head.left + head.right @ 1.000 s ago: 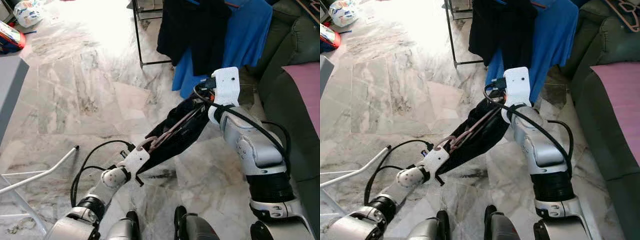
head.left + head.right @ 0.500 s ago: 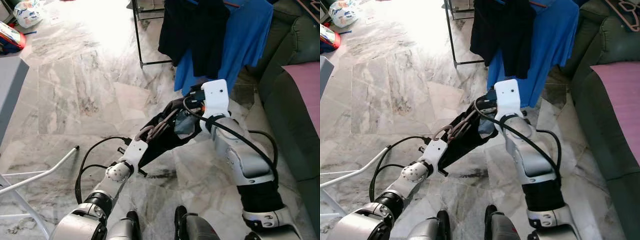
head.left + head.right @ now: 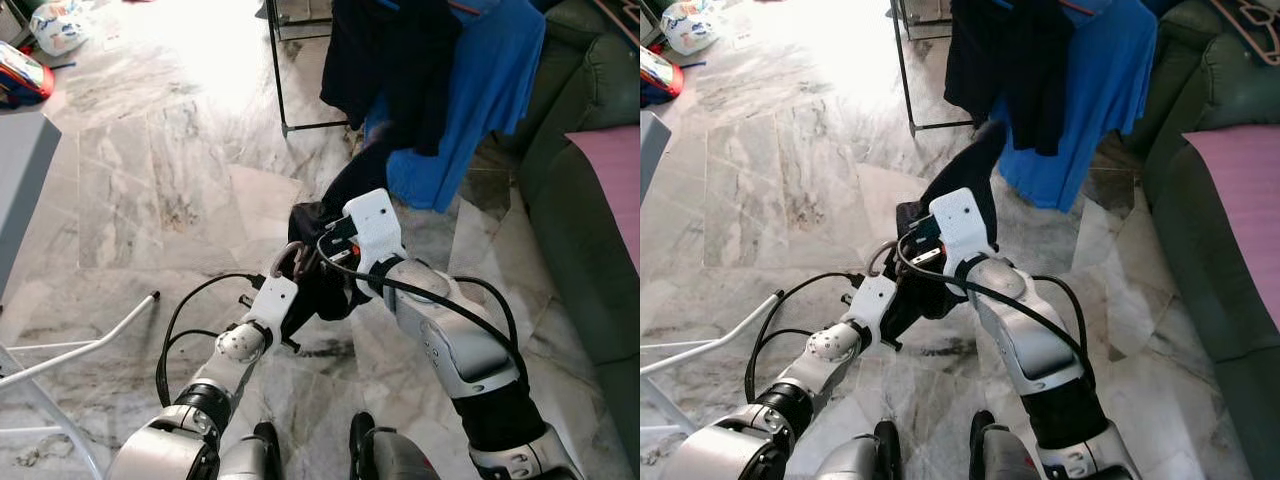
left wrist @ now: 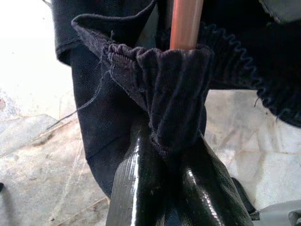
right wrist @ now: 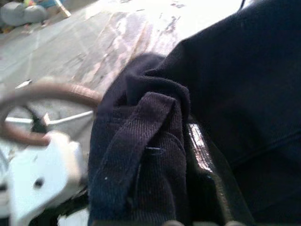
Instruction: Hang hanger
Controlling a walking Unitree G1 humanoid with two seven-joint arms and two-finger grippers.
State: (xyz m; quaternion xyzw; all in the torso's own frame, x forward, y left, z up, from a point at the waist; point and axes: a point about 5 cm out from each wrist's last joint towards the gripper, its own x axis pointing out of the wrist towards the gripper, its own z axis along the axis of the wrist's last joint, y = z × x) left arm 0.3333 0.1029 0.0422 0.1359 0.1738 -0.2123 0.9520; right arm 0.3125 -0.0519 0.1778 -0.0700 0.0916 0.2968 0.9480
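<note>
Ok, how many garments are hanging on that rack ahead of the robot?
2 that I can make out: a dark garment on the left side of the rack and a blue shirt beside it on the right. The rack's top is out of frame, so others may be hidden.

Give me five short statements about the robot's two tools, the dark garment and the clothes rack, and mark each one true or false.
1. The left tool is shut on the dark garment. True.
2. The right tool hangs idle at the robot's side. False: it grips the garment too.
3. A blue shirt hangs on the rack. True.
4. The garment lies flat on the floor. False: both tools hold it up.
5. A hanger hook shows at the left tool. True.
</note>
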